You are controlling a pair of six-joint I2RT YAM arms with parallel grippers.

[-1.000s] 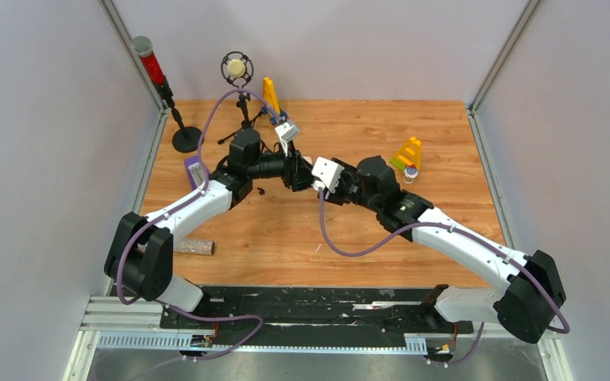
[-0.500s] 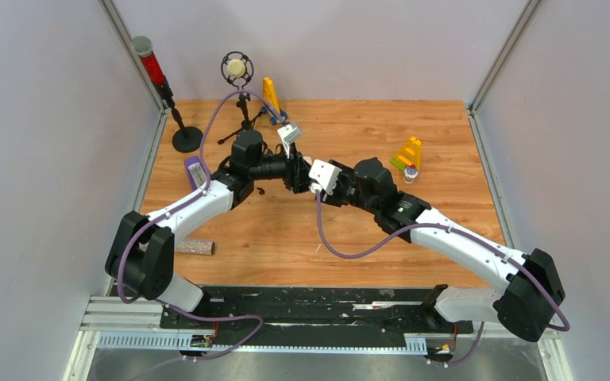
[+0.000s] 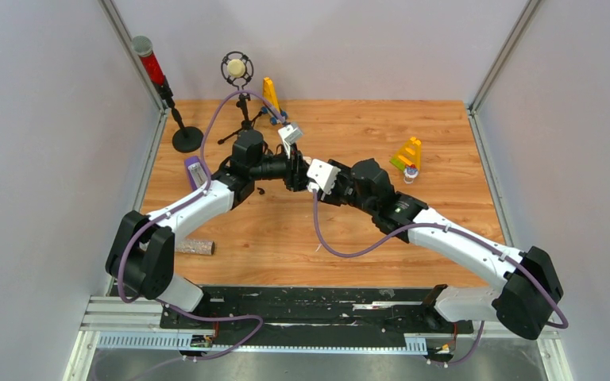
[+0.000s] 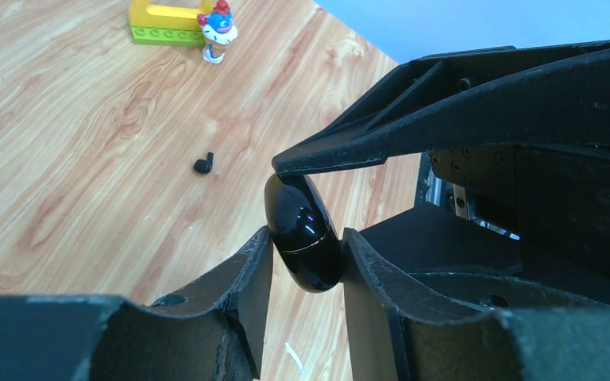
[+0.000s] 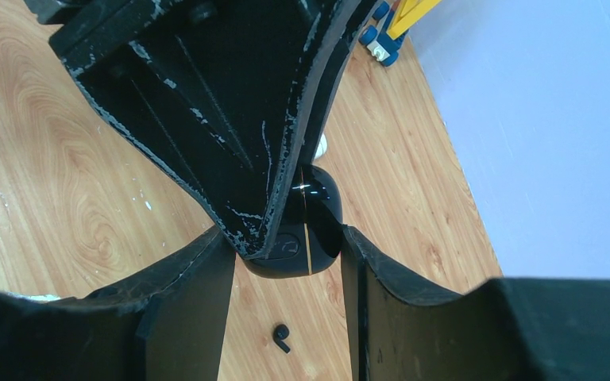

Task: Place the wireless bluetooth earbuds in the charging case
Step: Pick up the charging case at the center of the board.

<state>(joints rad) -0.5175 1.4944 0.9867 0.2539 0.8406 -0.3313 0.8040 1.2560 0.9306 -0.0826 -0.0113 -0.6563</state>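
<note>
A glossy black charging case, its lid closed, hangs above the table where both arms meet. My left gripper is shut on its sides. My right gripper is shut on the same case, and one of its fingers presses on the case's top. One black earbud lies on the wood below, also visible under the case in the right wrist view. A small white object peeks out behind the case; what it is does not show. The top view hides the case.
A yellow and green brick toy with a small figure stands at the right. A microphone, a red-topped stand and a yellow toy sit at the back left. A brown roll lies near the left arm.
My left gripper's jaws have closed in onto the black case. The right arm has edged slightly left, still holding the case.
</note>
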